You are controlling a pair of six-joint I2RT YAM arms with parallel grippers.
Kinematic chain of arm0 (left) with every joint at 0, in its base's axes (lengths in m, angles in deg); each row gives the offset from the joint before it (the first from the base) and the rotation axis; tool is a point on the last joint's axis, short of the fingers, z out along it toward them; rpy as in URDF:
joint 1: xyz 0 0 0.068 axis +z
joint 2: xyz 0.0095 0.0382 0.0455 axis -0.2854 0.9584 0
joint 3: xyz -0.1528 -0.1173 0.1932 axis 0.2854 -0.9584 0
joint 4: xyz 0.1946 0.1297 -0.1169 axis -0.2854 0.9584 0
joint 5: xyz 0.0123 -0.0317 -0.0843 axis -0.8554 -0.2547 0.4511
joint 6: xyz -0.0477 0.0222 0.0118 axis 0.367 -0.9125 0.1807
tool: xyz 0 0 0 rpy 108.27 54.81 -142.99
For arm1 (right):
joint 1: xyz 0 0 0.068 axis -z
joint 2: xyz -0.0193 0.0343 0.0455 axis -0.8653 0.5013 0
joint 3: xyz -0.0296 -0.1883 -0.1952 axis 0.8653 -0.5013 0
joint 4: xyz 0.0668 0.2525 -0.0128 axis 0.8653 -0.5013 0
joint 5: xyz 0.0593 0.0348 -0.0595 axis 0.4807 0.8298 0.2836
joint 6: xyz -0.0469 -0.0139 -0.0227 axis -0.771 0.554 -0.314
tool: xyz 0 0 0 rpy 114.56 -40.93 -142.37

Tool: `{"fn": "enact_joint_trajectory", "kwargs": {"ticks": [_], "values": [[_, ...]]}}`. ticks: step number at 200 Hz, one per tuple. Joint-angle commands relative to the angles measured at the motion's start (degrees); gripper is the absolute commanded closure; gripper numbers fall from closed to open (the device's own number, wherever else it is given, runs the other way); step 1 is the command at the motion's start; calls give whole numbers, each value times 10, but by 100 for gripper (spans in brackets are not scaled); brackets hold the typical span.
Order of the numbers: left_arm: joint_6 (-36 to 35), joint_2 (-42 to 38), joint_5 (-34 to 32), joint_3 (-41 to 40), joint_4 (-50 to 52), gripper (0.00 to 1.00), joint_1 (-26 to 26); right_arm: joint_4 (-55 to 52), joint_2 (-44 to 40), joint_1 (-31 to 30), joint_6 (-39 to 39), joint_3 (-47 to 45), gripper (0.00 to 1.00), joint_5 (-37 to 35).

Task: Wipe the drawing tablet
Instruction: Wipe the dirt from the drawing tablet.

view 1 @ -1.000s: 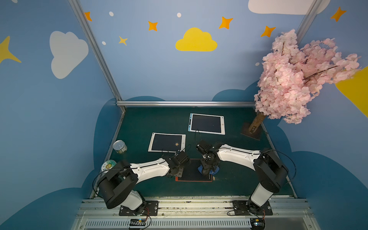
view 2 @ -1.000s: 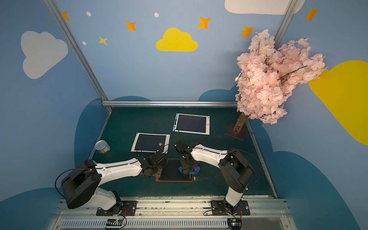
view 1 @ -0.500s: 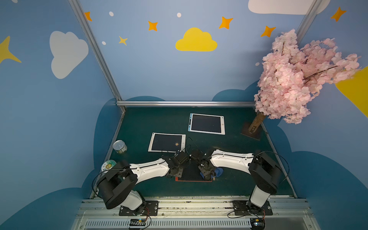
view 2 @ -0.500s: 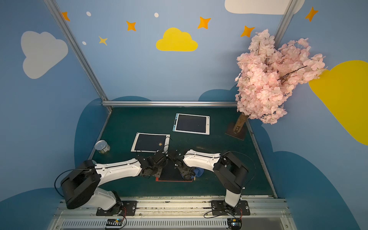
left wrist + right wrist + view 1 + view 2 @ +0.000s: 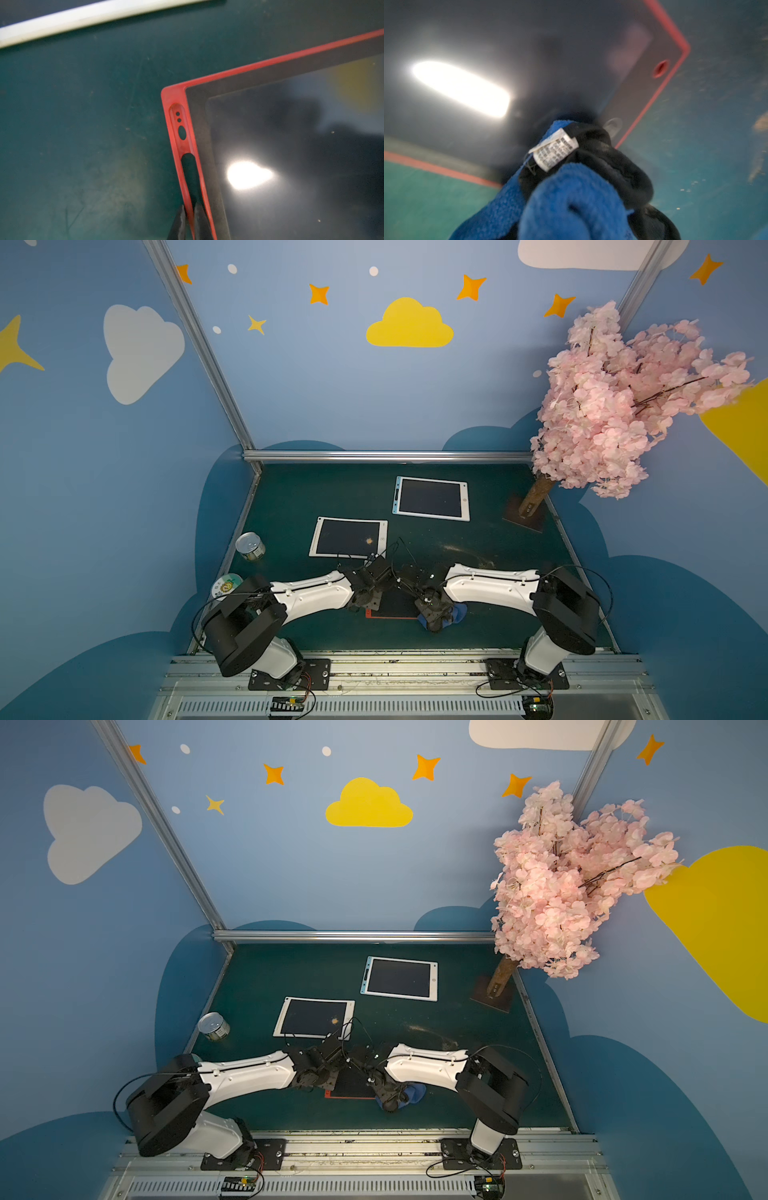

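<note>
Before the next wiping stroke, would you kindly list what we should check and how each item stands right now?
1. Left gripper clamped on the red-framed tablet rim: ok.
2. Blue cloth gripped by right gripper: ok.
3. Cloth pressed on the screen: cannot tell; it sits at the tablet's corner, partly over the mat.
4. Screen free of marks: cannot tell; glare hides it.
5. Nearest white-framed tablet apart from the red one: ok.

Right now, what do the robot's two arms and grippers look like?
Both the left arm and right arm have smooth white shells with bulky black joint housings. Thin black cables loop beside them. The left gripper and right gripper are black, narrow-fingered.
</note>
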Motion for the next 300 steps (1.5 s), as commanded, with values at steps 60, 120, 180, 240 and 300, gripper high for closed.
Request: {"fn": "enact_joint_trajectory", "kwargs": {"ticks": [60,120,180,240,300], "values": [[1,9,8,-7,5,89,5,-4,-24,82,-21,-11,100,27],[2,-12,6,-13,13,89,4,-12,79,134,-59,80,100,-32],[3,-20,7,-15,15,91,4,-10,96,168,-48,129,100,-68],[2,-16,9,-14,12,91,4,0,52,148,-47,75,100,-17],[-2,-18,8,-12,13,90,4,-6,-34,89,-3,-26,100,4]]}}
